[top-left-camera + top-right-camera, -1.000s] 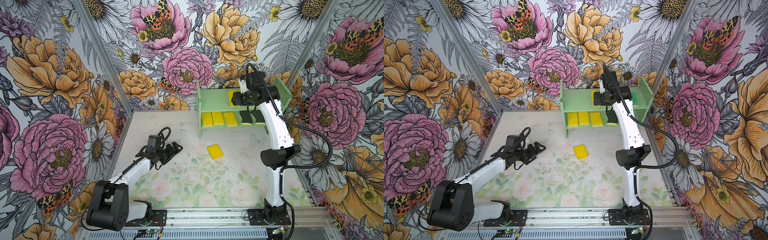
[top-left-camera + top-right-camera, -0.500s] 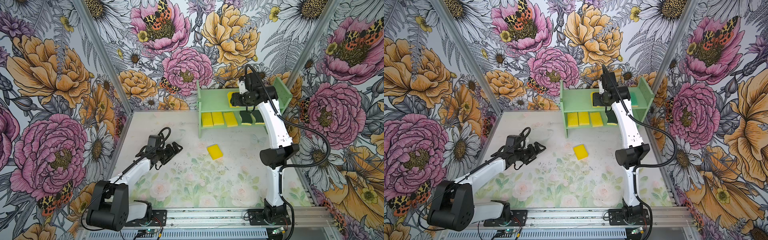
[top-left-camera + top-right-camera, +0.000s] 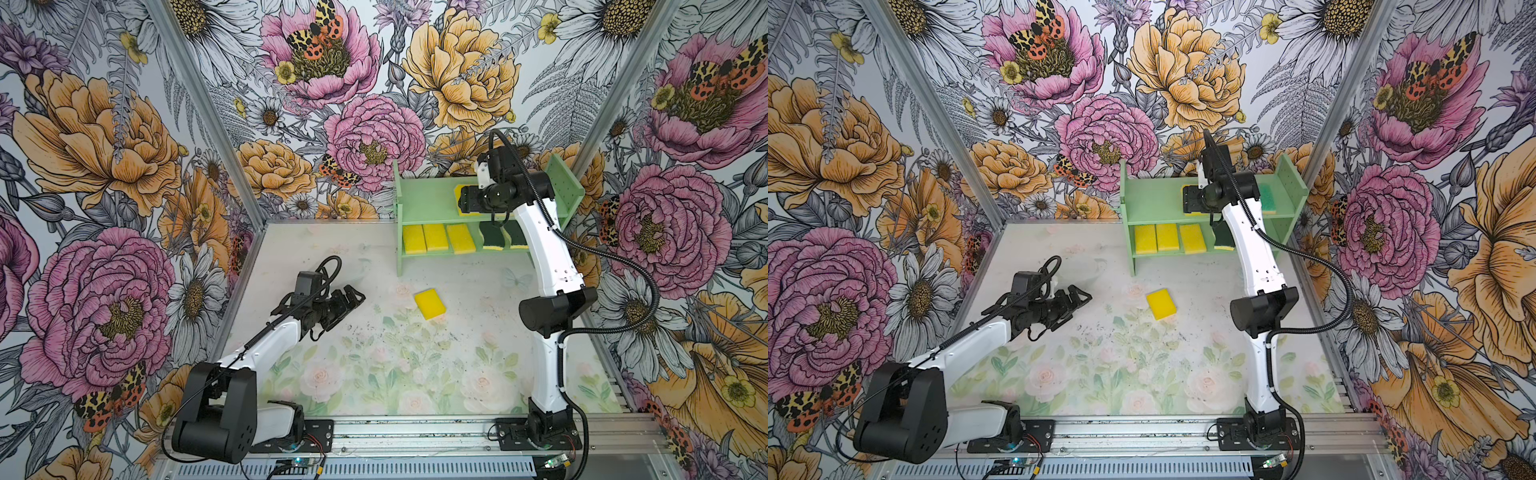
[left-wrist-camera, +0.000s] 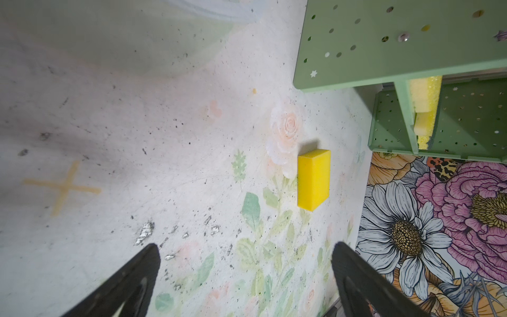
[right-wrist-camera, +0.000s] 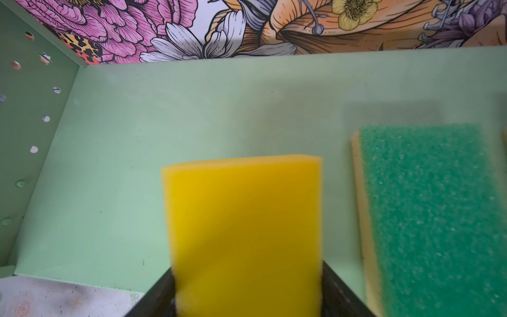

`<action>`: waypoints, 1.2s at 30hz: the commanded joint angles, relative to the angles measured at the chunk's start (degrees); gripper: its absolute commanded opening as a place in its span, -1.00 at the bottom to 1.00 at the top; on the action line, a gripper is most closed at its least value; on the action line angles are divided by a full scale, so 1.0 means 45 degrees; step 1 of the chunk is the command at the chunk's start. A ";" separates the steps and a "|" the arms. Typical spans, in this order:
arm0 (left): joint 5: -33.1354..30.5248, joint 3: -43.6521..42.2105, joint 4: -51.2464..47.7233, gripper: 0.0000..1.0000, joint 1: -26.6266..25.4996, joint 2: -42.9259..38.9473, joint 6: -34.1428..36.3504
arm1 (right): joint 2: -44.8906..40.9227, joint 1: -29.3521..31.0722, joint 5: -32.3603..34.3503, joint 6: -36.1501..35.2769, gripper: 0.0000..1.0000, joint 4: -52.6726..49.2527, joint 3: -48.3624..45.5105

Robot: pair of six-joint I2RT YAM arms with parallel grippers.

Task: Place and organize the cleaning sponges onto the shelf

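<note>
Right gripper point(image 5: 248, 285) is hovering at shelf's point(image 3: 428, 199) top tier, jaws flanking yellow sponge point(image 5: 244, 219), grip unclear; left gripper point(image 4: 247, 251), jaws spread, is facing nearer loose sponge point(image 3: 430, 304) on table point(image 3: 374, 374), long axis mostly front to back.

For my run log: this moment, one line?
right claw: yellow sponge between jaws, at shelf top tier, grip unclear | left claw: open | loose sponge: on table

Both top views looked steeply down from above the front edge of the pale flower-printed bench point(image 3: 374, 374) point(image 3: 1100, 374), sharing all of it. The left wrist camera skimmed low over the bench; the right wrist camera hung close inside the mint-green two-tier shelf point(image 5: 192, 109).
</note>
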 commanded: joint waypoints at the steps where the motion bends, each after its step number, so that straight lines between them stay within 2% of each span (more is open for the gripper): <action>1: 0.0255 -0.0132 0.0332 0.98 0.0179 -0.0262 0.0188 | 0.0227 -0.0069 0.0172 0.0018 0.51 0.0404 0.0023; 12: 0.0344 -0.0110 0.0371 0.98 0.0157 -0.0262 0.0168 | -0.0121 -0.0133 0.0040 -0.0091 0.69 0.0696 0.0067; 21: 0.0370 -0.0040 0.0369 0.98 0.0170 -0.0282 0.0149 | -0.0960 -0.0173 -0.0095 0.0067 0.73 0.0675 -0.0104; 31: 0.0350 -0.0030 0.0368 0.98 0.0171 -0.0292 0.0149 | -0.3202 0.0057 -0.1438 -0.0021 0.73 0.0639 -0.2452; 36: 0.0330 0.0076 0.0370 0.98 0.0177 -0.0128 0.0168 | -0.4035 0.0224 -0.2975 -0.0135 0.73 0.0675 -0.3827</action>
